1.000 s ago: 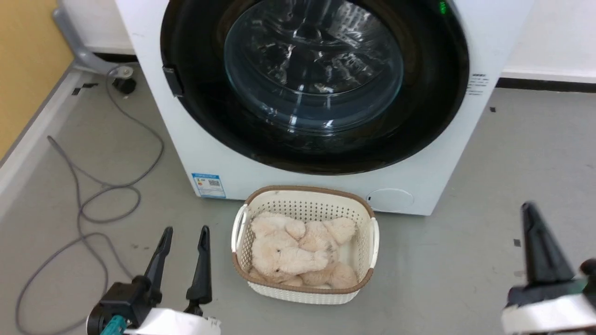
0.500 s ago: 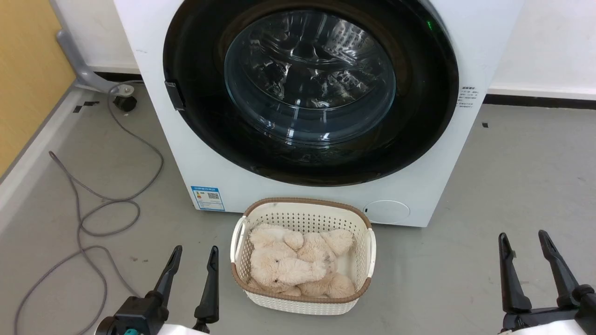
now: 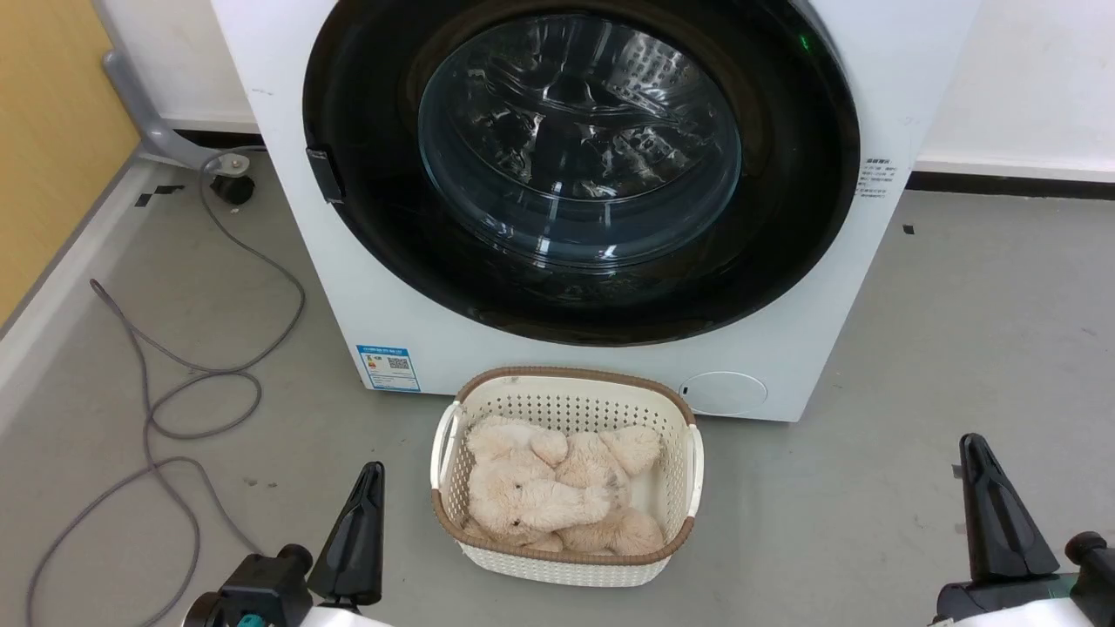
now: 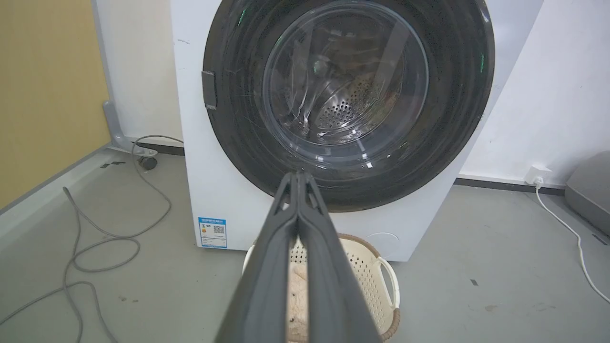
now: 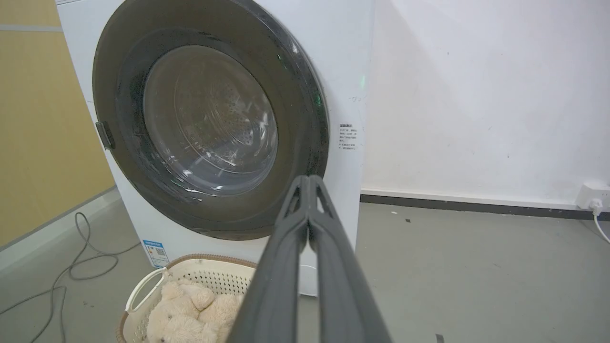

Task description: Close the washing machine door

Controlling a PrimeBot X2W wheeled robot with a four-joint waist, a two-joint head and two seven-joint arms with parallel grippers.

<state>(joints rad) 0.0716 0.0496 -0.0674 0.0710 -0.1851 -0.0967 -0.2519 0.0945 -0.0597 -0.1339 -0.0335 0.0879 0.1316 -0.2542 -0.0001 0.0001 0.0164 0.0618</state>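
Closed since prior frame: left pincer (image 3: 372, 472), right pincer (image 3: 974, 446), fingers together, empty; washing machine door (image 3: 784, 218) flush w/ washing machine (image 3: 366, 287).

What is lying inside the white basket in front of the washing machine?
Cream plush toys lie piled in the basket; I cannot tell how many there are. Whatever lies beneath them is covered.

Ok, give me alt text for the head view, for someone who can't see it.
The black washing machine door, clear glass at its centre, sits flush against the white washing machine, apparently closed. On the grey floor before it stands a white basket holding a cream plush toy. The left gripper and right gripper sit low at the corners, fingers together.
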